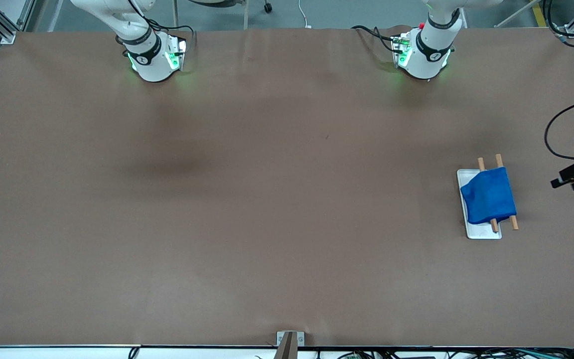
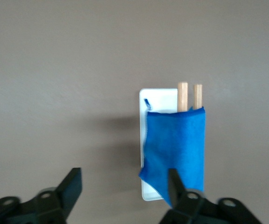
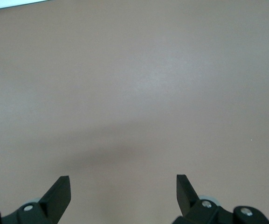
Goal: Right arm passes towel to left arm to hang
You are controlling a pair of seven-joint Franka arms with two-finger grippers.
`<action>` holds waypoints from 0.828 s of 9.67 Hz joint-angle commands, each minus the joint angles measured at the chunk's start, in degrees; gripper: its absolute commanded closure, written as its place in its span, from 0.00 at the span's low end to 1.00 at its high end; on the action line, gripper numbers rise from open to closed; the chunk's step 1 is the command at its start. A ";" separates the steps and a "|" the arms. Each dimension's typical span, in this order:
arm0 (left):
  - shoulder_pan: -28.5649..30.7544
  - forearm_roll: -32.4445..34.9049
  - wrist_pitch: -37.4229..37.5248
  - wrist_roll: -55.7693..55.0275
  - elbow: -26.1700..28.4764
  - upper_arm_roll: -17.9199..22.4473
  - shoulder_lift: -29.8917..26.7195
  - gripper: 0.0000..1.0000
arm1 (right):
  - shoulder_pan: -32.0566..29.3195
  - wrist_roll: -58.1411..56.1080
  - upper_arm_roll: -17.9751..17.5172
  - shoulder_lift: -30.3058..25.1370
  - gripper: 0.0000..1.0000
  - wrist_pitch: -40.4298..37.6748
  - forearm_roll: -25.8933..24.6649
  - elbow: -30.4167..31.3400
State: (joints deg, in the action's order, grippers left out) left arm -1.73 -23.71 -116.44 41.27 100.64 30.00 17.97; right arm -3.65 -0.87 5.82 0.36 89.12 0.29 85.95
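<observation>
Left wrist view: towel (image 2: 176, 149) draped over two wooden rods (image 2: 183, 96) above white tray (image 2: 158, 99); left gripper (image 2: 125, 184) jaws released, high over it. Right gripper (image 3: 123, 192) jaws released over bare table (image 3: 134, 84). Risk: uneven drape may slide off the rods.

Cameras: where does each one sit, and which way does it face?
Front view: high across the table, facing both arm bases.
Left wrist view: on the left arm, looking down past the open left tool at the towel.
Right wrist view: open right tool over bare table.
Shared: front also shows the towel.
</observation>
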 commanded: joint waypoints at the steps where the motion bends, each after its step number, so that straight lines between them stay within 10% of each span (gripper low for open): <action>1: -1.43 6.12 0.43 -1.54 -1.67 -3.43 -1.76 0.00 | 0.14 -1.15 0.06 -1.59 0.00 -0.69 -0.82 1.24; 8: -1.17 23.63 15.07 -35.98 0.62 -25.06 -21.99 0.00 | 0.22 2.02 -0.02 -1.50 0.00 -1.76 -0.73 1.24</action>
State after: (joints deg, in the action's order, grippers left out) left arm -3.36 -1.18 -103.83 7.37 98.66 6.69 -1.52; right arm -3.62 -0.10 5.89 0.21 87.42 0.27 85.97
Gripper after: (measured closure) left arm 0.000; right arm 0.000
